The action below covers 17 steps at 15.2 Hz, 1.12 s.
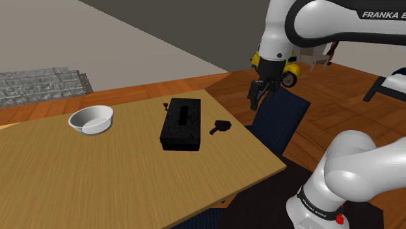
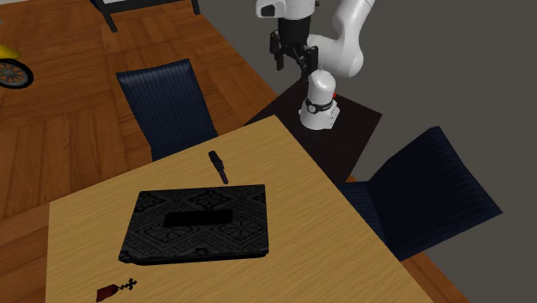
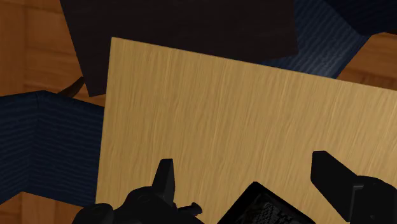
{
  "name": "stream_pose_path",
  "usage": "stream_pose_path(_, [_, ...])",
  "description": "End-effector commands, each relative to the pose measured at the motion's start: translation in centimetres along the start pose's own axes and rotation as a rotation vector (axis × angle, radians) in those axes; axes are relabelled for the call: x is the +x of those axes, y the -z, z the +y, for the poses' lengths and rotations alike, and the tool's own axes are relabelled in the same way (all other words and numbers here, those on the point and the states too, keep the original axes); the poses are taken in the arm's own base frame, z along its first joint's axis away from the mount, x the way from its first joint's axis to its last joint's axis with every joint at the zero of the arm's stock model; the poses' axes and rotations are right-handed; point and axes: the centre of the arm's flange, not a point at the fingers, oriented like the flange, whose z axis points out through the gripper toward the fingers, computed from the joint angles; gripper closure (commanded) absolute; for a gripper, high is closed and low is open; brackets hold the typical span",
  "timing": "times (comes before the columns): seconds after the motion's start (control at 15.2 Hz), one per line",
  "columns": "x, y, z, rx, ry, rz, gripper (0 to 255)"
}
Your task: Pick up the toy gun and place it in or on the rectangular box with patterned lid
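The toy gun (image 1: 221,127), small and dark, lies on the wooden table (image 1: 97,175) between the black box with the patterned lid (image 1: 182,123) and the table edge nearest the arm. From across the table, the toy gun (image 2: 219,166) lies just beyond the box (image 2: 194,225). My gripper (image 1: 259,99) hangs open and empty in the air past that table edge, above a blue chair, well clear of the gun. In the wrist view the gripper (image 3: 242,162) stands open over the tabletop, with the gun (image 3: 137,207) and a corner of the box (image 3: 261,205) low between the fingers.
A white bowl (image 1: 92,119) sits towards the shoulder view's left. A small dark-red cross-shaped object (image 2: 116,290) lies on the box's far side from the arm. Blue chairs (image 2: 168,103) (image 2: 430,194) flank the table. A yellow toy vehicle (image 1: 286,68) stands on the floor.
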Motion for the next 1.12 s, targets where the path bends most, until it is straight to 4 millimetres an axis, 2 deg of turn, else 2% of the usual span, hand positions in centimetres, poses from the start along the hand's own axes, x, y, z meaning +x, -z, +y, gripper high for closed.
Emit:
stream_pose_path(0.0, [0.0, 0.0, 0.0, 0.0, 0.0, 0.0, 0])
stream_pose_path(0.53, [5.4, -6.7, 6.0, 0.032, 0.265, 0.05, 0])
stream_pose_path(1.06, [12.4, -13.3, 10.1, 0.063, 0.529, 0.099, 0])
